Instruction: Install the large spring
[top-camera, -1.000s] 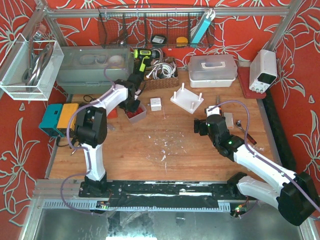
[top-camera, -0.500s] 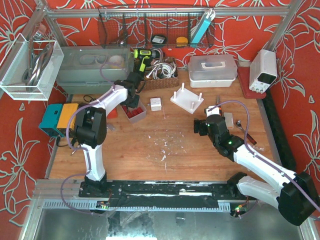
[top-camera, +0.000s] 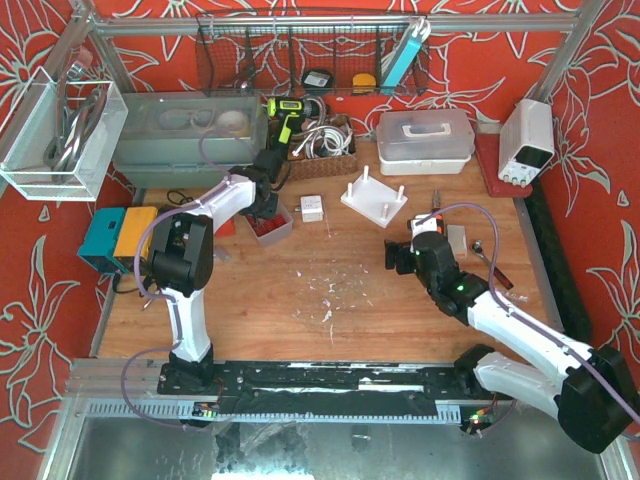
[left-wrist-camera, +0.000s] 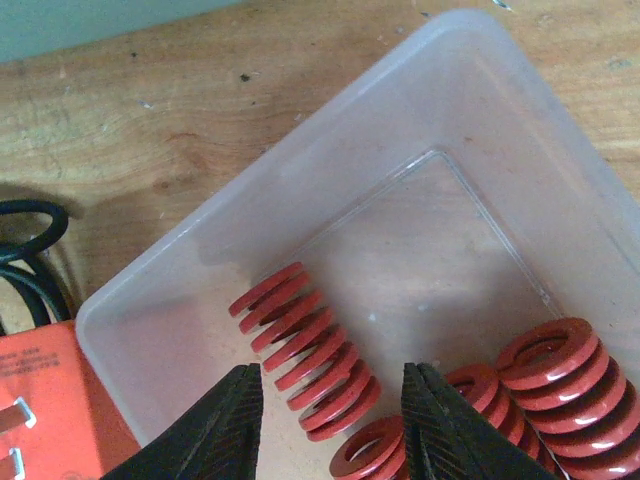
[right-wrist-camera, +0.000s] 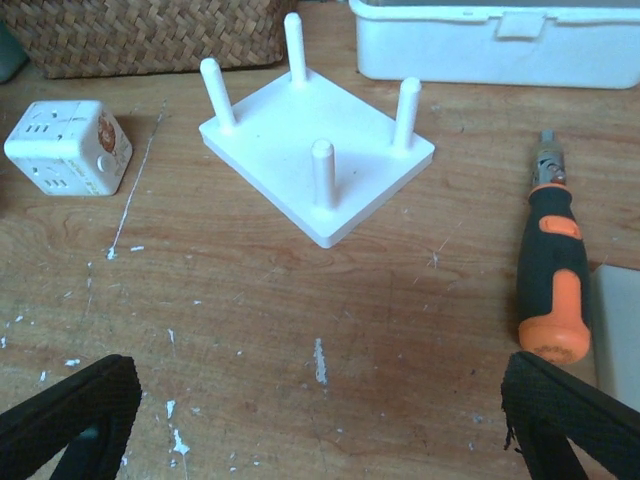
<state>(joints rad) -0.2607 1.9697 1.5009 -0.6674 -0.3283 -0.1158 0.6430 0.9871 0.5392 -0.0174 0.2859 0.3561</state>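
Observation:
Several red springs lie in a clear plastic bin (left-wrist-camera: 520, 150). One long red spring (left-wrist-camera: 305, 350) lies slantwise in the bin, its near end between my left gripper's (left-wrist-camera: 330, 425) open jaws. Larger red springs (left-wrist-camera: 565, 385) lie at the bin's right. In the top view my left gripper (top-camera: 265, 205) hangs over the bin (top-camera: 280, 231). A white base with four pegs (right-wrist-camera: 315, 160) stands on the table ahead of my right gripper (right-wrist-camera: 320, 425), which is wide open and empty. The base also shows in the top view (top-camera: 375, 199), left and beyond my right gripper (top-camera: 402, 255).
A white cube (right-wrist-camera: 68, 148) sits left of the peg base. An orange and black screwdriver (right-wrist-camera: 552, 270) lies to its right. A wicker basket (right-wrist-camera: 150, 30) and a white lidded box (right-wrist-camera: 500, 40) stand behind. An orange item (left-wrist-camera: 50, 410) lies beside the bin.
My left gripper has shifted slightly toward the back over the bin. The right arm has hardly moved.

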